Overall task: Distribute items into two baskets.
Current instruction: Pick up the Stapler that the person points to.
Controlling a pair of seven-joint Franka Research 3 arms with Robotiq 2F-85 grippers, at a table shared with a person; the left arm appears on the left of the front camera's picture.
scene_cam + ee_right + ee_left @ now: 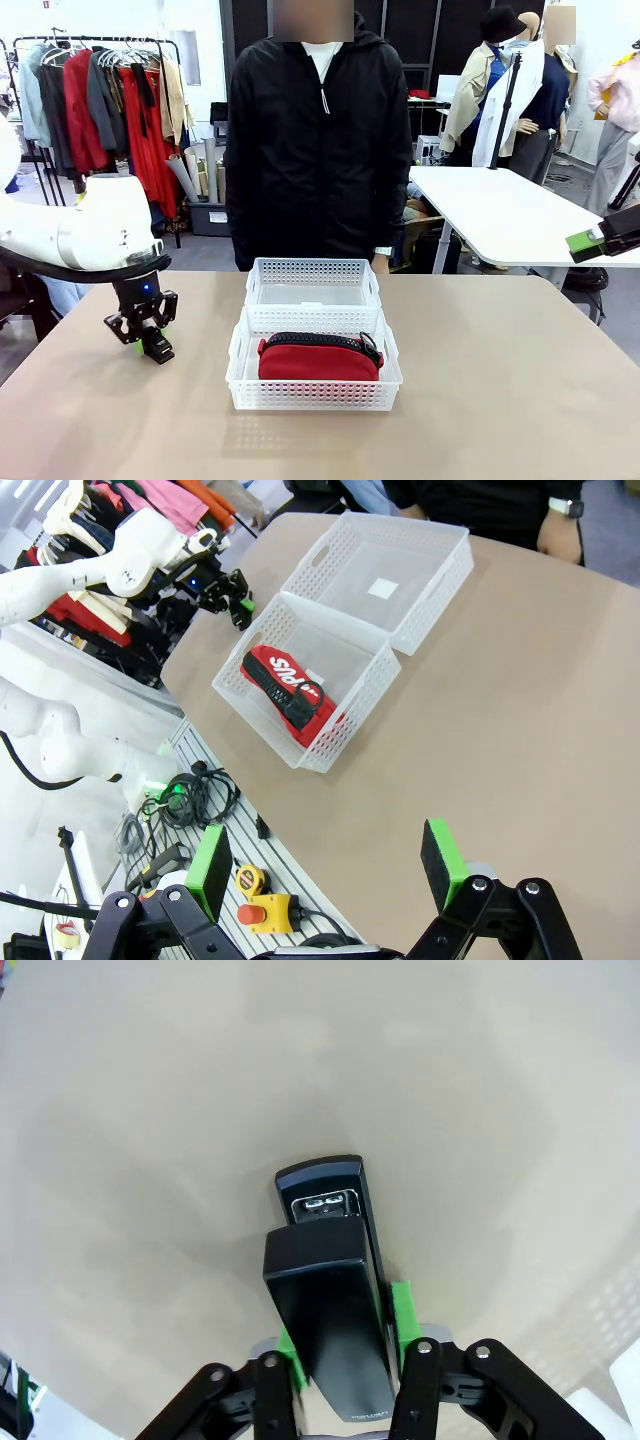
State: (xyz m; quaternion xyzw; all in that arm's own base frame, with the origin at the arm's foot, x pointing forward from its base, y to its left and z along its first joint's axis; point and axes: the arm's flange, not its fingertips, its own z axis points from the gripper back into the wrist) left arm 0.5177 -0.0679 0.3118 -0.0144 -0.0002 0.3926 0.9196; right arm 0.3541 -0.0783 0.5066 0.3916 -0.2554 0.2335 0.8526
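My left gripper (152, 338) is down at the tabletop, left of the baskets, shut on the small black stapler (158, 349). In the left wrist view the green pads (401, 1307) press both long sides of the stapler (330, 1290), which lies on the tan table. The red pouch (318, 358) with its black zipper lies in the nearer white basket (313, 398). The farther basket (313, 268) behind it holds nothing. My right gripper (598, 241) hangs open at the far right, high above the table. Its wrist view shows its fingers (325, 865) wide apart, the pouch (288, 687) and both baskets (360, 715) (440, 590).
A person in a black jacket stands at the table's far edge behind the baskets, a hand (381, 262) with a watch by the rim. The tan table (500, 380) is bare to the right of the baskets. Cables and tools (250, 885) lie beyond the table's edge.
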